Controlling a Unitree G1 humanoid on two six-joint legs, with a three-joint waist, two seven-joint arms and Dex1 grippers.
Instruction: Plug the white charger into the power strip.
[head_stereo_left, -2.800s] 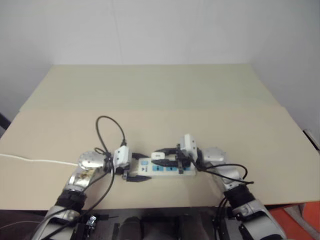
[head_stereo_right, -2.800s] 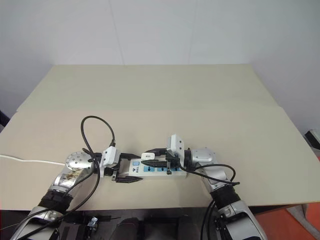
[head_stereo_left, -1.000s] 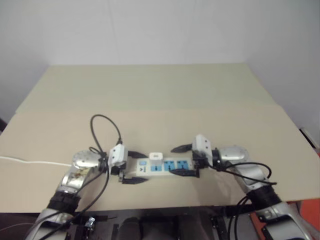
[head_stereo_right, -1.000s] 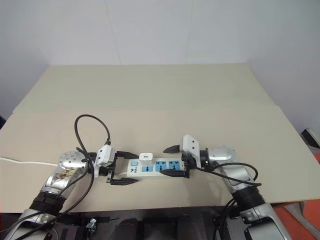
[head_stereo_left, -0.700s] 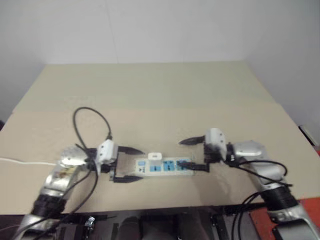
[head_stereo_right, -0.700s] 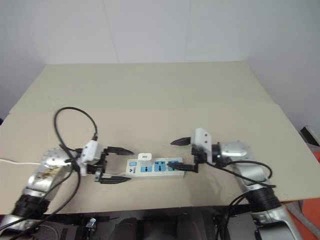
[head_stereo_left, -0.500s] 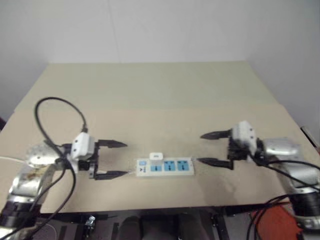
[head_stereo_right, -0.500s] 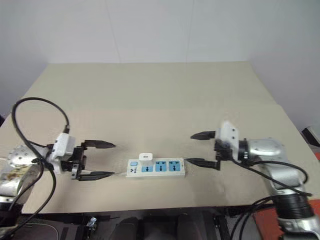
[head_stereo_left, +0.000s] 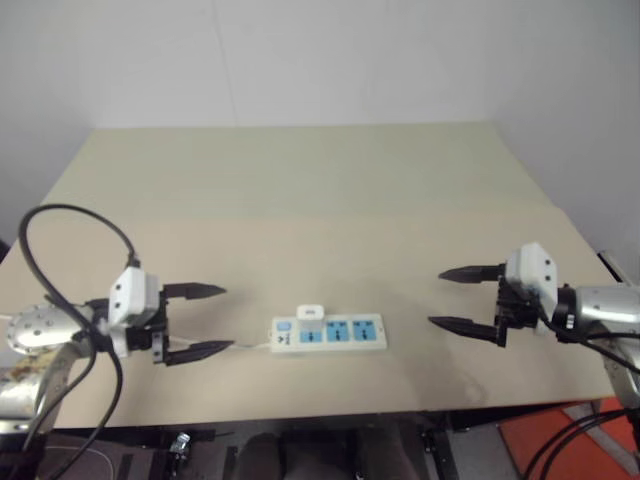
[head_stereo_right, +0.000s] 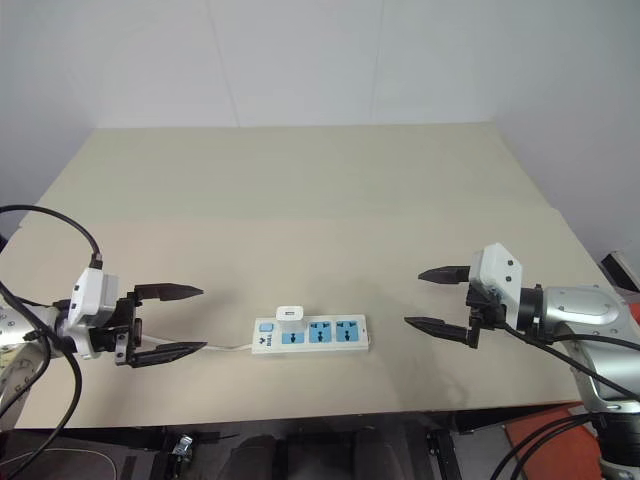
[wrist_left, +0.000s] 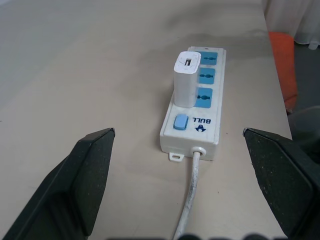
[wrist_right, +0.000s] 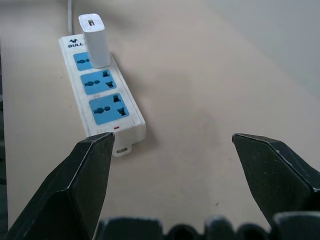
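Between my two grippers the power strip (head_stereo_right: 311, 334) lies flat on the beige table (head_stereo_right: 300, 190), well apart from both. The white charger (head_stereo_right: 291, 316) stands upright in the socket nearest the switch end, the end facing my left gripper (head_stereo_right: 165, 322). That gripper hovers with its fingers spread wide, holding nothing, pointing at the strip's thin cord (wrist_left: 189, 205). My right gripper (head_stereo_right: 433, 297), equally wide and empty, faces the strip's far end.

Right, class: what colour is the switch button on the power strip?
Blue, like the sockets: the switch button on the white power strip shows best in the left wrist view.
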